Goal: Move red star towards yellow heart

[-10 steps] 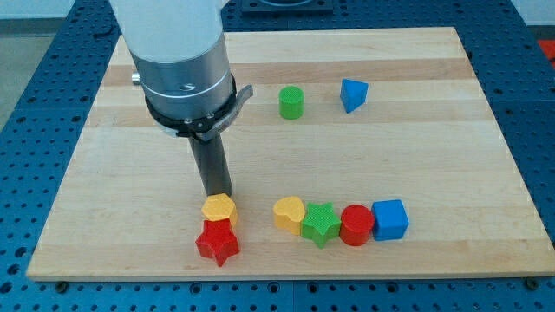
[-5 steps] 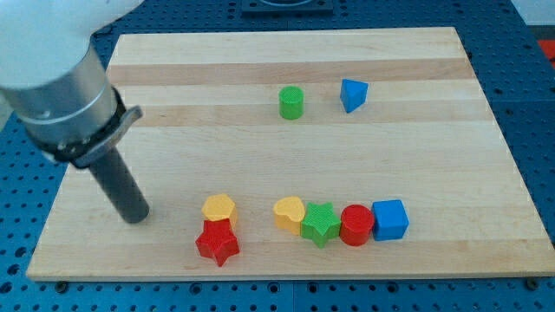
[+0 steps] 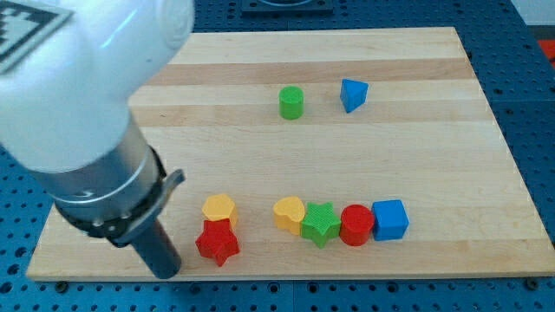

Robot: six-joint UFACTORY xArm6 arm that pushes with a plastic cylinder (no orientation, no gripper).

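Observation:
The red star (image 3: 217,243) lies near the view's bottom edge of the wooden board (image 3: 416,156). A yellow hexagon-like block (image 3: 218,209) touches it from above. The yellow heart (image 3: 289,212) lies to the right, apart from the star, at the left end of a row of blocks. My tip (image 3: 167,269) rests on the board just left of the red star and slightly lower, with a small gap between them. The arm's large white and grey body fills the view's left side.
Right of the yellow heart, in a touching row, lie a green star (image 3: 321,224), a red cylinder (image 3: 355,225) and a blue cube (image 3: 389,219). A green cylinder (image 3: 291,102) and a blue triangle (image 3: 352,94) sit near the view's top.
My tip moved from above the yellow hexagon, swung out to the left, then came down to the bottom edge left of the red star. No block has moved.

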